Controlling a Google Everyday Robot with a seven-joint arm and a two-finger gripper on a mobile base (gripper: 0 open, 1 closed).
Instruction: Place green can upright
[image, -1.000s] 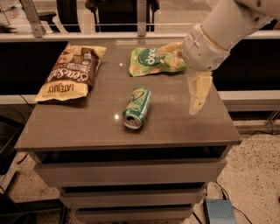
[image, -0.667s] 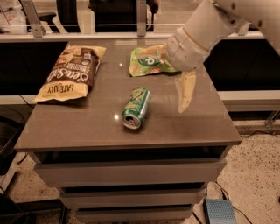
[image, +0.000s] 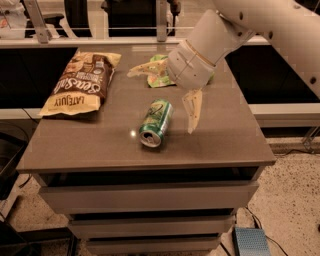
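The green can (image: 156, 121) lies on its side near the middle of the grey table top (image: 90, 145). Its silver end faces the front edge. My gripper (image: 160, 102) hangs just above and behind the can, apart from it. It is open wide. One pale finger (image: 142, 71) points left and the other finger (image: 193, 109) points down just right of the can. The white arm reaches in from the upper right.
A brown chip bag (image: 80, 82) lies flat at the back left of the table. A flat green snack bag (image: 156, 76) lies behind the gripper, partly hidden by it. Drawers (image: 150, 197) sit under the top. A metal rail (image: 100, 42) runs behind the table.
The arm has moved left from the table's right side to over the can. The fingers have stayed apart. The can has not moved.
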